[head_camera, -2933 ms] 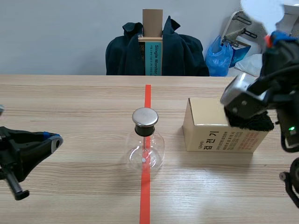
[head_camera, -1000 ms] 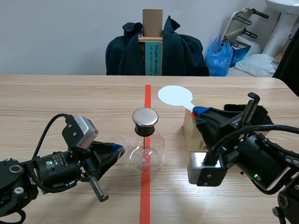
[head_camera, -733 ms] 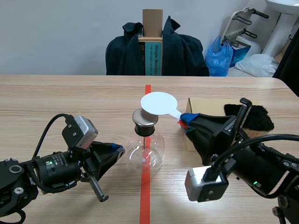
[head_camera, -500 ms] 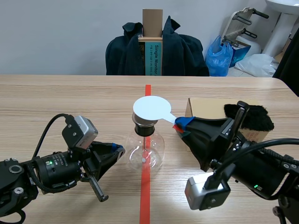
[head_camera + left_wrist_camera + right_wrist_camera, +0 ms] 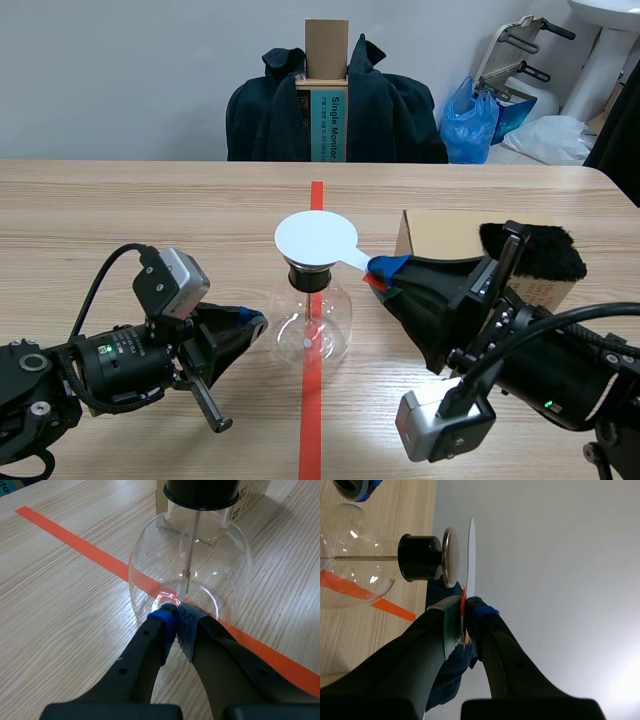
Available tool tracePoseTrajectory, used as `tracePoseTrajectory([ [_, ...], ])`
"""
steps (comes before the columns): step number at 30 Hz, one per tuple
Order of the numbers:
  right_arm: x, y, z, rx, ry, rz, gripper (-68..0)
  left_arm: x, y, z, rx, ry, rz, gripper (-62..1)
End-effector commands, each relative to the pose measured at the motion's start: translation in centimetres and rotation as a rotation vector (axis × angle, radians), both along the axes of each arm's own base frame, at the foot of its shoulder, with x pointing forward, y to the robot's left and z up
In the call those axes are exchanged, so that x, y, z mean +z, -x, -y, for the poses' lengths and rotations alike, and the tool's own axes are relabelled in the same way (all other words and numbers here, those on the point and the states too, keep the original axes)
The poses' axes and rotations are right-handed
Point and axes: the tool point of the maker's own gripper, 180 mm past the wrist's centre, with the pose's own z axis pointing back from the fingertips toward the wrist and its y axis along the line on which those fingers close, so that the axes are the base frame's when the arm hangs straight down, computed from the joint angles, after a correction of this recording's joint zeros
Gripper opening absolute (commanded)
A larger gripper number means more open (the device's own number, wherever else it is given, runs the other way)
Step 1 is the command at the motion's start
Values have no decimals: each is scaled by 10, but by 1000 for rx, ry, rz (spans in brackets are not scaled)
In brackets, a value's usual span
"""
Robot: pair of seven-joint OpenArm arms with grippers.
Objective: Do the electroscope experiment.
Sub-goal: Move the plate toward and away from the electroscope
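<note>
Electroscope flask point(image 5: 312, 320) stands on tape line point(image 5: 316, 195). Right gripper point(image 5: 385, 268) at its 3 o'clock pinches white paddle point(image 5: 316, 240), disc just off metal cap point(image 5: 451, 557). Left gripper point(image 5: 252, 322), fingers point(image 5: 162, 625) pressed together, close to glass at 9 o'clock — risk: nudge slides flask, disc strikes cap.

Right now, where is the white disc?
In the scene view the white disc hovers just above the electroscope's metal cap, over the red tape line, its handle clamped in the right gripper.
</note>
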Motion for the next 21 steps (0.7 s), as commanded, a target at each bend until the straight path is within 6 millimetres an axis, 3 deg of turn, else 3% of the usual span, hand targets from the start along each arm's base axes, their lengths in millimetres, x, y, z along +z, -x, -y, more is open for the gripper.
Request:
tracePoseTrajectory([
  [1,8,-5,4,-4,5,37,-669,10,-5,0,1,13,30,-582],
  [7,8,-23,17,-125,5,37,-669,10,-5,0,1,14,30,-582],
  [21,10,-68,76,-542,7,40,-669,10,-5,0,1,14,30,-581],
])
